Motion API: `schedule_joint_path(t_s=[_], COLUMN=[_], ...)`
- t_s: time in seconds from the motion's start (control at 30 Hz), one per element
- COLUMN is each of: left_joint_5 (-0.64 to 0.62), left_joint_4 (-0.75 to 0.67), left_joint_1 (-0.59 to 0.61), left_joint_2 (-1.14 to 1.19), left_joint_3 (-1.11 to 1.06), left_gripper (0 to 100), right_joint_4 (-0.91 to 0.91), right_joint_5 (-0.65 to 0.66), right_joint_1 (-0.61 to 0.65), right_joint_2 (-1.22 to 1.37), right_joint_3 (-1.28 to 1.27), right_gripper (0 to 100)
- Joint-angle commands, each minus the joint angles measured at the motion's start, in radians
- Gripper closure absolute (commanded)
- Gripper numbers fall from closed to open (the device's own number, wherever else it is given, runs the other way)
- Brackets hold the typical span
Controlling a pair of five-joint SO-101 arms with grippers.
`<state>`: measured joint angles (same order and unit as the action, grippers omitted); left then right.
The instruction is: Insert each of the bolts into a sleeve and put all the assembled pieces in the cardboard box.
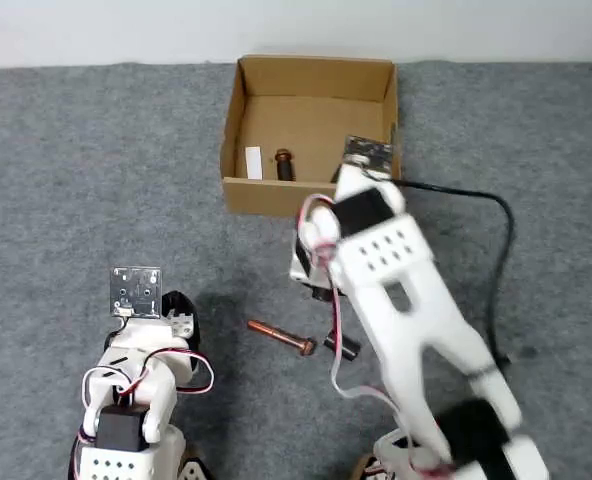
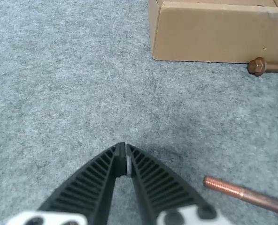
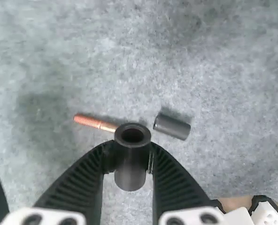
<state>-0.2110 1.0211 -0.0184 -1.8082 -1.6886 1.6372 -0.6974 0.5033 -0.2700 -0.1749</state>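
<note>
My right gripper (image 3: 132, 149) is shut on a black sleeve (image 3: 130, 174), held above the carpet with its open bore facing the camera. Below it lie a copper bolt (image 3: 94, 123) and a second black sleeve (image 3: 172, 126). In the high view that bolt (image 1: 281, 337) and loose sleeve (image 1: 342, 346) lie between the arms, with the right gripper (image 1: 314, 272) just in front of the cardboard box (image 1: 238, 110). An assembled bolt and sleeve (image 1: 283, 163) lies inside the box. My left gripper (image 2: 125, 159) is shut and empty, low over the carpet, left of the bolt (image 2: 244, 194).
Another bolt head (image 2: 257, 65) lies on the carpet against the front wall of the box (image 2: 214, 33). A black cable (image 1: 491, 230) runs along the right side of the right arm. Grey carpet lies open on the left.
</note>
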Motion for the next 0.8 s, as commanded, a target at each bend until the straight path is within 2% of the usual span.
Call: schedule_joint_path(t_s=[0.0,0.17,0.37,0.77], left_joint_5=[0.005,0.006,0.006,0.003], left_joint_4=[-0.008,-0.008,-0.008,-0.012], left_joint_1=[0.009,0.009,0.009,0.009], left_joint_2=[-0.005,-0.005,-0.003,-0.003], left_joint_3=[0.005,0.005,0.005,0.005], left_gripper=[100,100,100,100], right_joint_4=[-0.002,-0.059,-0.166,-0.166], right_joint_5=[0.011,0.032,0.112,0.212], right_joint_1=[-0.091,-0.277,-0.417,-0.688], right_joint_2=[-0.189,-0.406,-0.682,-1.142], right_joint_3=[-0.094,-0.250,-0.468,-0.789], right_gripper=[99.0,99.0,99.0,99.1])
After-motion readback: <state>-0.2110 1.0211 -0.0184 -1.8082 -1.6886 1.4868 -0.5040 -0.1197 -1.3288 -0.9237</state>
